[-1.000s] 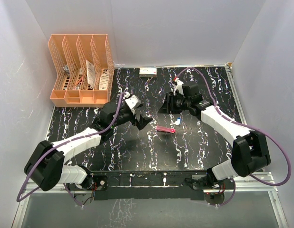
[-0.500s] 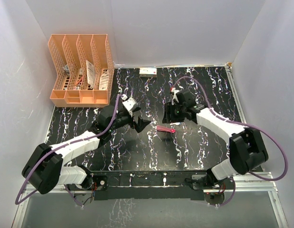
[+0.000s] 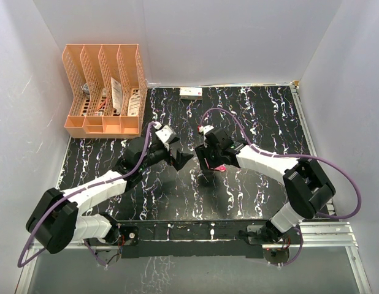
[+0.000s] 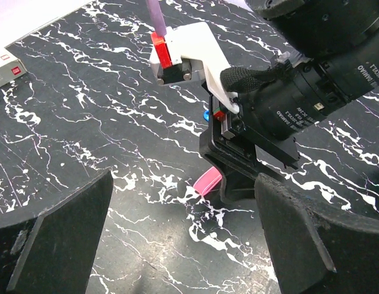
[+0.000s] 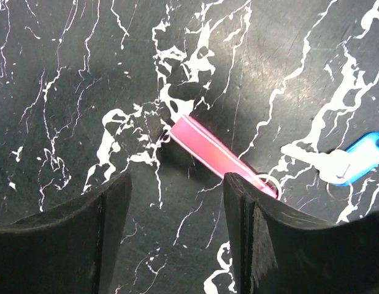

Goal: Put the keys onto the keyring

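Observation:
The pink-red strap keyring (image 5: 215, 152) lies flat on the black marbled table, its thin ring (image 5: 270, 182) at its right end. A blue-headed key (image 5: 363, 160) with a silvery blade lies just right of the ring. I cannot make out a separate whitish key. My right gripper (image 5: 177, 211) is open and hovers low over the strap, its right finger (image 5: 269, 233) over the ring end. In the top view the right gripper (image 3: 211, 163) hides most of the strap (image 3: 220, 168). My left gripper (image 4: 183, 245) is open and empty, facing the strap's free end (image 4: 208, 181).
An orange file organizer (image 3: 103, 86) stands at the back left. A small grey box (image 3: 191, 92) lies at the back edge and also shows in the left wrist view (image 4: 5, 67). Purple cables (image 3: 229, 116) arch over both arms. White walls enclose the table.
My right gripper has turned and come down until it is over the strap, which it now mostly covers from above. My left gripper has barely moved.

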Available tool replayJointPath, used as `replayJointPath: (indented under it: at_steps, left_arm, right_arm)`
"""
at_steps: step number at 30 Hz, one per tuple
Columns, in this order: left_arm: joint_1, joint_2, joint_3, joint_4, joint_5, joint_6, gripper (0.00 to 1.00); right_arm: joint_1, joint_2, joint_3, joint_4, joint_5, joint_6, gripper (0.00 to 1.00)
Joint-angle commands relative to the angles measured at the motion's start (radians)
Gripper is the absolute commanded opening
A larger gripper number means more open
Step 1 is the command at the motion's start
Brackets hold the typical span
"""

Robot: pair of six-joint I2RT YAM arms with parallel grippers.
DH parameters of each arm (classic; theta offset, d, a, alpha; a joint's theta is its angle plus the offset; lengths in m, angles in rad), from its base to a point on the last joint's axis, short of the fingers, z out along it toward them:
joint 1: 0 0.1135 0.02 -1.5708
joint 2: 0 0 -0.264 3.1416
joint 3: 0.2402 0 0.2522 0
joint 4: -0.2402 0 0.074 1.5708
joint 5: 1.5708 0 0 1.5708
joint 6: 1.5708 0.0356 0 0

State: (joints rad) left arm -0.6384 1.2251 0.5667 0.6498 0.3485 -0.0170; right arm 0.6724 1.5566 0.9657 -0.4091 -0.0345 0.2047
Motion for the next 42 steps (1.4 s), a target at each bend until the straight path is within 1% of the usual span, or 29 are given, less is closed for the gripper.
replayJointPath:
  at_steps: [1, 7, 14, 16, 18, 20, 22, 23, 24, 27, 29, 31, 37, 40, 41, 42]
  left_arm:
    - [-0.004, -0.039, -0.012, 0.017, -0.014, 0.012, 0.99]
    - [-0.005, -0.06, -0.021, 0.019, -0.041, 0.012, 0.99]
    - [-0.005, -0.153, -0.036, -0.034, -0.148, 0.023, 0.99]
    - [-0.005, -0.181, -0.047, -0.029, -0.162, 0.025, 0.99]
    - [-0.004, -0.191, -0.053, -0.029, -0.168, 0.026, 0.99]
    - [-0.004, -0.193, -0.052, -0.035, -0.173, 0.028, 0.99]
    - [-0.005, -0.192, -0.051, -0.039, -0.174, 0.029, 0.99]
    - [-0.005, -0.192, -0.051, -0.039, -0.173, 0.029, 0.99]
    - [-0.005, -0.193, -0.05, -0.041, -0.172, 0.03, 0.99]
    - [-0.005, -0.197, -0.051, -0.046, -0.174, 0.032, 0.99]
    - [-0.004, -0.2, -0.053, -0.047, -0.174, 0.032, 0.99]
    - [-0.004, -0.202, -0.052, -0.046, -0.174, 0.034, 0.99]
    - [-0.004, -0.186, -0.034, -0.052, -0.149, 0.031, 0.99]
    - [-0.004, -0.18, -0.03, -0.057, -0.141, 0.028, 0.99]
    - [-0.005, -0.18, -0.032, -0.054, -0.139, 0.026, 0.99]
    - [-0.004, -0.183, -0.035, -0.05, -0.138, 0.025, 0.99]
  right_arm:
    - [0.002, -0.028, -0.003, 0.095, 0.045, -0.051, 0.6]
    - [0.001, 0.063, 0.046, 0.092, 0.055, -0.07, 0.61]
    - [0.001, 0.124, 0.059, 0.093, 0.067, -0.08, 0.6]
    - [0.001, 0.128, 0.06, 0.098, 0.072, -0.083, 0.59]
    - [0.001, 0.137, 0.067, 0.094, 0.074, -0.083, 0.56]
    - [0.001, 0.146, 0.074, 0.09, 0.073, -0.084, 0.51]
    - [0.001, 0.154, 0.078, 0.092, 0.079, -0.082, 0.42]
    - [0.003, 0.158, 0.081, 0.088, 0.081, -0.082, 0.36]
    - [0.001, 0.162, 0.085, 0.085, 0.084, -0.081, 0.27]
    - [0.0, 0.157, 0.09, 0.089, 0.097, -0.07, 0.08]
    - [0.0, 0.144, 0.096, 0.096, 0.113, -0.06, 0.02]
    - [0.001, 0.121, 0.11, 0.102, 0.129, -0.043, 0.0]
    - [-0.024, -0.018, 0.155, 0.193, 0.085, 0.007, 0.0]
    - [-0.028, -0.022, 0.202, 0.162, 0.08, 0.005, 0.01]
    - [-0.028, -0.01, 0.219, 0.141, 0.073, 0.001, 0.16]
    - [-0.029, 0.007, 0.234, 0.114, 0.06, -0.005, 0.34]
